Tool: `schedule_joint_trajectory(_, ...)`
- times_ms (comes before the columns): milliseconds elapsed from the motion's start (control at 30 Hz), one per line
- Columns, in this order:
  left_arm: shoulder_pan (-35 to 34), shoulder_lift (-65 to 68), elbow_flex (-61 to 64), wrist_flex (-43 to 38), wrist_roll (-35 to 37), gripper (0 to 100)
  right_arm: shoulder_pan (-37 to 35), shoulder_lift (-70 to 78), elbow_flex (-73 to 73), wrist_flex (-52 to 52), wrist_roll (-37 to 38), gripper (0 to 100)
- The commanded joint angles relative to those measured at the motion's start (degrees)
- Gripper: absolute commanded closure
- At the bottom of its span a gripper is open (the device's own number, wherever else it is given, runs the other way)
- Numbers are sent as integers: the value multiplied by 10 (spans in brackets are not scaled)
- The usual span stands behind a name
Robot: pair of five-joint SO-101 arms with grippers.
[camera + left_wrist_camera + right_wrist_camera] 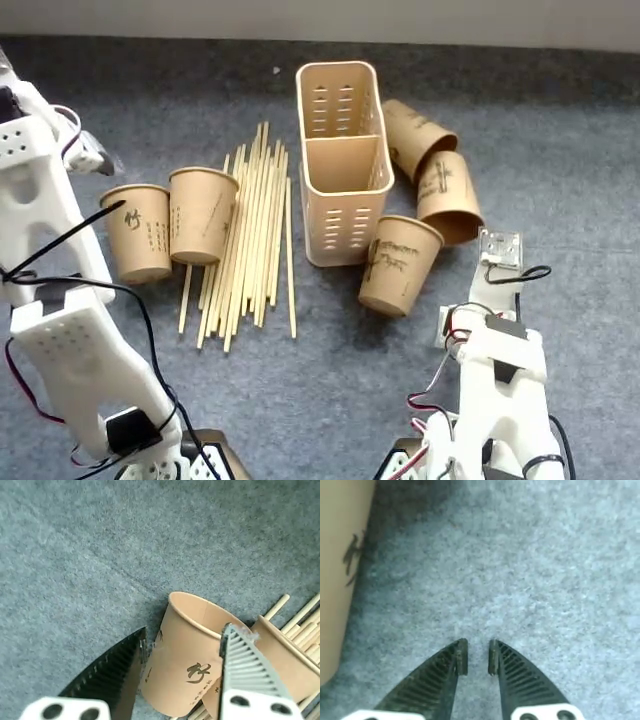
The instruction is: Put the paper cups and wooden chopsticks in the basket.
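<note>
High view: the basket (345, 165) sits mid-table (330, 400) toward the far edge. Chopsticks (250, 240) lie fanned just left of it, two cups (135, 232) lie beyond them, and three more (450, 198) lie by its right side.

Left wrist view: my left gripper (185, 632) is spread wide either side of a tan cup (192, 665) on its side, dark brush mark on its wall. Thin paper, light and crushable, I reckon, so take the wall gently near the stiffer rim.

Right wrist view: my right gripper (477, 655) is nearly pressed together, empty, over bare table.

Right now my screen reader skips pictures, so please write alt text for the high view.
A tan two-part basket stands on grey carpet, a pile of chopsticks and two paper cups on one side, three cups on the other.
</note>
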Motion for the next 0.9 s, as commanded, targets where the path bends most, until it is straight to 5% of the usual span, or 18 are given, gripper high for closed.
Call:
schedule_joint_trajectory(0, 10, 7, 34, -40, 32, 744, -6, 8, 3, -28, -5, 910)
schedule_joint_trajectory(367, 9, 131, 51, -46, 40, 753, -7, 3, 12, -40, -5, 910)
schedule_joint_trajectory(567, 9, 131, 42, -21, 36, 995, -7, 5, 12, -40, -4, 910)
schedule_joint_trajectory(867, 8, 130, -44, 10, -5, 995, -7, 6, 12, -40, -4, 910)
